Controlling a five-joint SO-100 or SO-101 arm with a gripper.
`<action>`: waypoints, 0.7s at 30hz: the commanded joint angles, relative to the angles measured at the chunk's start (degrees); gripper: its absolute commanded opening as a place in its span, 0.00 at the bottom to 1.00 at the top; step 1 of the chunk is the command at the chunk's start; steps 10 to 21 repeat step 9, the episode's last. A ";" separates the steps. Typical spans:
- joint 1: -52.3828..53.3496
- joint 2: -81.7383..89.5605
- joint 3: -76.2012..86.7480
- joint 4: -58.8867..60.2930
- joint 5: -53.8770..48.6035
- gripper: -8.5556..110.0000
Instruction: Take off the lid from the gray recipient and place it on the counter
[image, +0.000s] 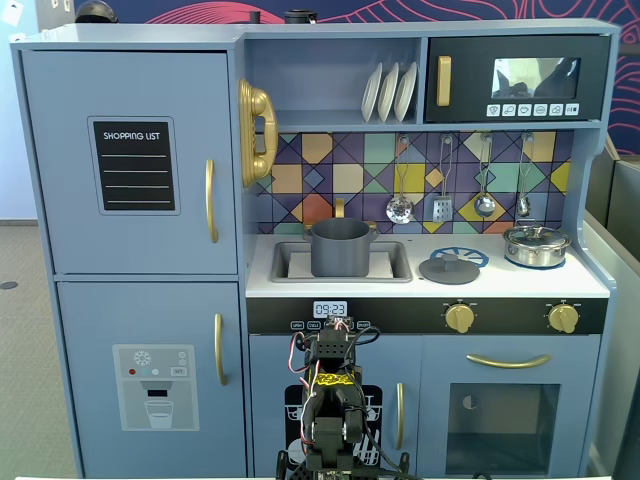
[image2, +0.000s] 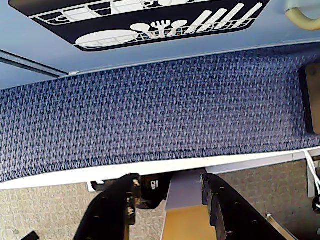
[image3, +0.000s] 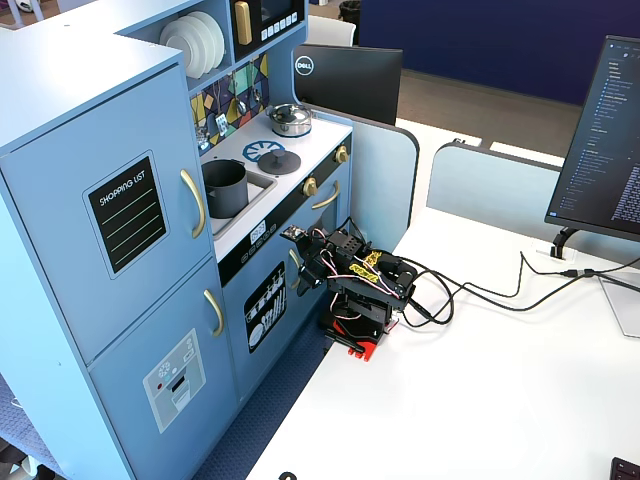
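Gray: one lid (image: 449, 268) on counter (image: 430, 285), one open recipient (image: 340, 247).

The gray recipient (image: 340, 248) sits partly hidden inside the sink (image: 395, 262).

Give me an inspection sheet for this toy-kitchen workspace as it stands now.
Surface: white counter, occupied at its right end.
Job's things: gray pot stands uncovered in the sink; lid lies flat on the counter over the burner print.
Clutter: silver pot at right, lidded; utensils hang above.
Gripper: gripper open, empty, folded low before the cabinet.
Cables: wires trail across the white desk.
Surroundings: monitor at right.
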 joint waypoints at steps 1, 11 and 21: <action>0.09 -0.35 -0.09 10.37 -0.18 0.14; 0.09 -0.35 -0.09 10.37 -0.18 0.14; 0.09 -0.35 -0.09 10.37 -0.18 0.14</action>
